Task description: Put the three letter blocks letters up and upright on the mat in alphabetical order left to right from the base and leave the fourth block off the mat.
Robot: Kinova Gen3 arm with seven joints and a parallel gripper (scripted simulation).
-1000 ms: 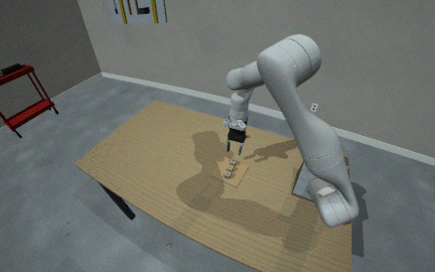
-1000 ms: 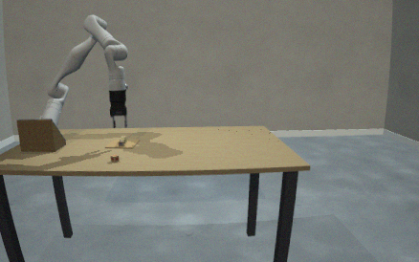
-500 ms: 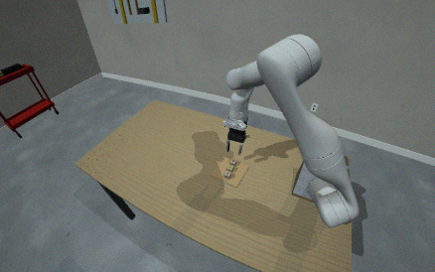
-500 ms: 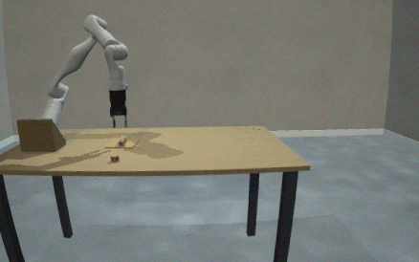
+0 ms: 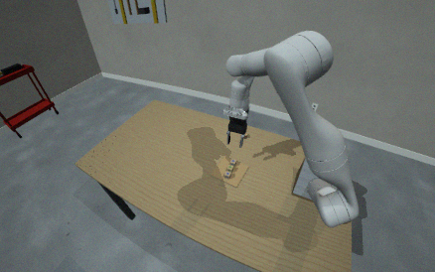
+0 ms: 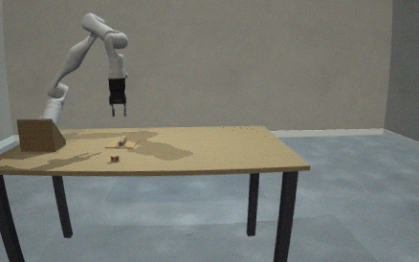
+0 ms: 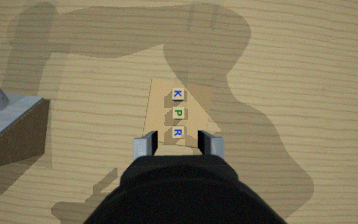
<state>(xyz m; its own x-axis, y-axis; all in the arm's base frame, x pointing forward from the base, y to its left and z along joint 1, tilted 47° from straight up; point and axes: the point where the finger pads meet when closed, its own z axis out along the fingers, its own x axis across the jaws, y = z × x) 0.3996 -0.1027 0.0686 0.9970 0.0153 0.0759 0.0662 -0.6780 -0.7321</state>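
Three small blocks lie in a straight row on the tan mat: the K block (image 7: 177, 93) with a blue letter, the P block (image 7: 178, 113) with a green letter, and the R block (image 7: 177, 132) with a blue letter. All three letters face up. The row also shows in the top view (image 5: 230, 169) and in the exterior view (image 6: 122, 141). My gripper (image 7: 177, 139) (image 6: 119, 112) is open and empty, and hangs well above the mat (image 5: 235, 139). The fourth block (image 6: 114, 158), reddish brown, lies on the table off the mat, toward the table's front edge in the exterior view.
The arm's base block (image 6: 39, 135) stands at one end of the wooden table; its corner shows at the left of the wrist view (image 7: 20, 127). A red cart (image 5: 22, 94) stands on the floor far from the table.
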